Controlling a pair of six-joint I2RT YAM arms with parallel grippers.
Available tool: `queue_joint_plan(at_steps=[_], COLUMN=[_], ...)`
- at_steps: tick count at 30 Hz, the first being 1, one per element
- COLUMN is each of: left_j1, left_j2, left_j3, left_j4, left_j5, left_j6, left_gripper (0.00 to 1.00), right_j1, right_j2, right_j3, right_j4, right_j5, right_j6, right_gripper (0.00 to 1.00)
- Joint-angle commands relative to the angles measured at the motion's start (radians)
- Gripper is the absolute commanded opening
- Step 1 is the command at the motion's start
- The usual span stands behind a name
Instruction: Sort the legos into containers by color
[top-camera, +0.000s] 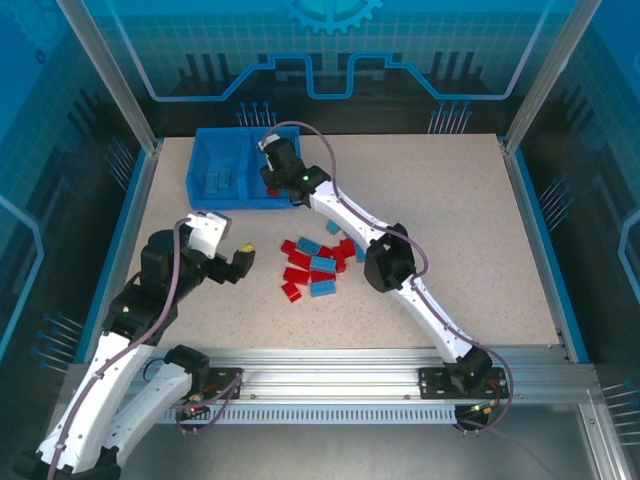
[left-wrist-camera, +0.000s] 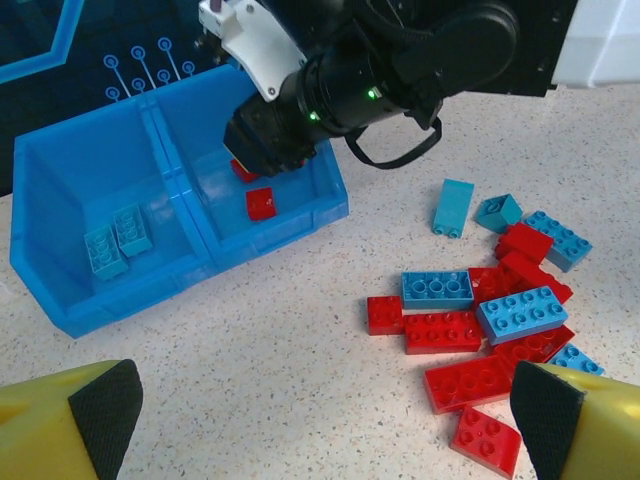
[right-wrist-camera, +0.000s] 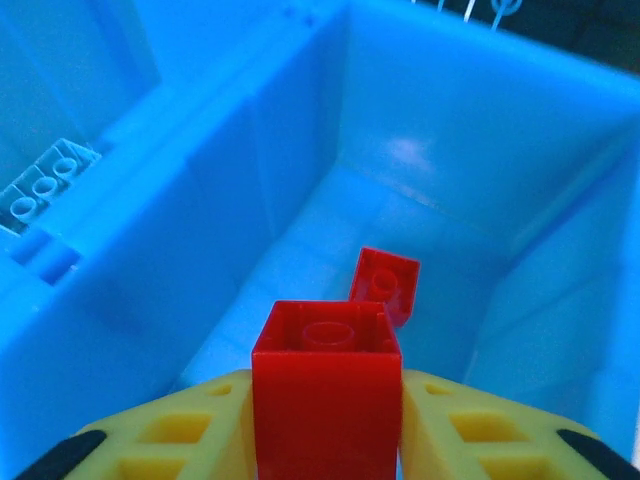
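The blue bin (top-camera: 205, 165) stands at the table's back left, split by a divider. My right gripper (right-wrist-camera: 325, 440) hangs over its right compartment (right-wrist-camera: 420, 180), shut on a red brick (right-wrist-camera: 325, 395). Another red brick (right-wrist-camera: 385, 284) lies on that compartment's floor, also seen as the red brick (left-wrist-camera: 260, 203) in the left wrist view. Two light blue bricks (left-wrist-camera: 117, 238) lie in the left compartment. A pile of red and light blue bricks (top-camera: 318, 264) sits mid-table. My left gripper (left-wrist-camera: 320, 420) is open just left of the pile, nothing between its fingers.
The right arm (top-camera: 350, 215) stretches diagonally from the near right base across the table, passing just behind the pile. Blue rails edge the table at left and right (top-camera: 530, 220). Bare tabletop (top-camera: 450, 200) lies right of the pile.
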Motion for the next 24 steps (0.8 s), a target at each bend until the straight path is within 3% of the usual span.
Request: queue_joint_plan(at_steps=[1, 5, 12, 18, 21, 24], left_j1=[0.010, 0.012, 0.013, 0.013, 0.012, 0.008], left_j2=[0.002, 0.018, 0.060, 0.112, 0.162, 0.259], left_j3=[-0.006, -0.004, 0.005, -0.002, 0.012, 0.103], left_j4=[0.027, 0.020, 0.002, 0.034, 0.038, -0.016], left_j5=[0.010, 0.008, -0.001, 0.018, 0.118, 0.233], left_j6=[-0.013, -0.010, -0.009, -0.060, -0.105, -0.276], left_gripper=[0.99, 0.99, 0.99, 0.99, 0.99, 0.99], right_j1=[-0.004, 0.001, 0.024, 0.010, -0.009, -0.025], right_j2=[-0.008, -0.057, -0.294, -0.741, -0.987, -1.216], right_j3=[0.038, 0.031, -0.136, -0.665, -0.983, -1.256], right_j4=[0.012, -0.014, -0.072, -0.001, 0.082, 0.127], right_j5=[-0.021, -0.061, -0.129, -0.245, -0.341, -0.370], right_j6=[-0.007, 0.012, 0.063, 0.085, 0.081, 0.083], right_gripper=[0.46, 0.53, 0.53, 0.57, 0.60, 0.66])
